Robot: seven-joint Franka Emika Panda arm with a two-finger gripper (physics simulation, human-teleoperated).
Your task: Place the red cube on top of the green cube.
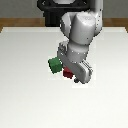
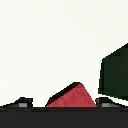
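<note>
On white table (image 1: 25,75), red cube (image 2: 71,96), green cube (image 1: 54,64) beside

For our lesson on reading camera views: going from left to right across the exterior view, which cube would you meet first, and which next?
green cube → red cube, which is partly hidden under the arm's gripper.

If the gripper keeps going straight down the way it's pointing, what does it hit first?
Most likely the red cube: in the wrist view it sits between the two fingertips of the gripper. The green cube lies off to one side. Depth is unclear.
</note>
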